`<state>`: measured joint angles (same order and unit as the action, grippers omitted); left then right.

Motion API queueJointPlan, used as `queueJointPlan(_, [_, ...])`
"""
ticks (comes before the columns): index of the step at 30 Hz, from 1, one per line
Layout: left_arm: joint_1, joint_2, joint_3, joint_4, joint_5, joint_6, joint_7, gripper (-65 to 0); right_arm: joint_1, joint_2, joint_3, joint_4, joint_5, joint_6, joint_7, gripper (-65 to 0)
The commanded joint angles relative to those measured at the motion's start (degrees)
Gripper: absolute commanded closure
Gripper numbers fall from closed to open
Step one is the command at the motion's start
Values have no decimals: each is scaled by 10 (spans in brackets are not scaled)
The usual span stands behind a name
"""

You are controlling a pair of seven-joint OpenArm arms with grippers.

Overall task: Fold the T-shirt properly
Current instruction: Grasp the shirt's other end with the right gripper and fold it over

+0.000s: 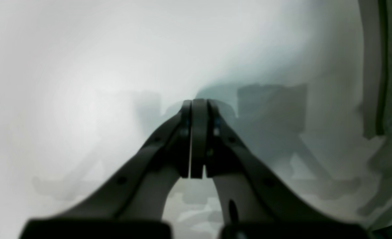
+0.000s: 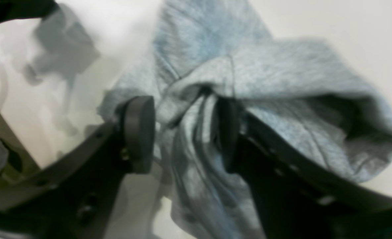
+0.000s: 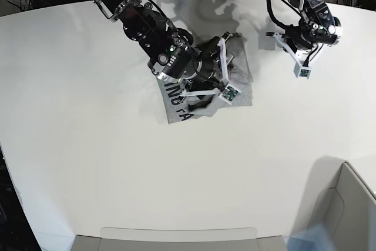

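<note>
The heather-grey T-shirt [image 3: 238,80] lies crumpled at the table's far middle, with black lettering [image 3: 179,107] showing on its near left corner. My right arm [image 3: 176,57] reaches over it. In the right wrist view my right gripper [image 2: 182,132] is open, its pads [image 2: 138,132] wide apart on either side of a bunched fold of the T-shirt [image 2: 282,83]. My left gripper [image 1: 199,104] is shut with nothing in it, hovering over bare white table to the right of the shirt. In the base view the left arm [image 3: 311,30] sits at the far right.
The table [image 3: 88,145] is white. A grey bin [image 3: 346,204] stands at the near right corner. Cables lie behind the far edge. In the left wrist view the T-shirt's edge [image 1: 370,66] runs down the upper right side.
</note>
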<state>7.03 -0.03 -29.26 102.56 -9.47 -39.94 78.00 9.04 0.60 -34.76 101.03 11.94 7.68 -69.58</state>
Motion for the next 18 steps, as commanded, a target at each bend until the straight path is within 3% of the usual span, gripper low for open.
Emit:
queueJointPlan(1, [-4, -8, -2, 8, -4, -1, -3, -4, 21, -7, -11, 20, 5, 1, 11, -330])
queueJointPlan(7, [-4, -9, -2, 4, -4, -1, -3, -4, 57, -28, -97, 11, 5, 0, 12, -336])
queueJointPlan(12, [-4, -10, -2, 4, -3, -1, -3, -4, 71, -56, -116, 44, 5, 0, 25, -333])
queueJointPlan(15, [-4, -10, -2, 8, -3, -1, -3, -1, 75, -55, -87, 85, 3, -1, 54, -300])
queueJointPlan(18, [-8, -10, 0, 10, -3, -1, -4, 0, 67, -49, 5, 85, 1, -1, 54, -202])
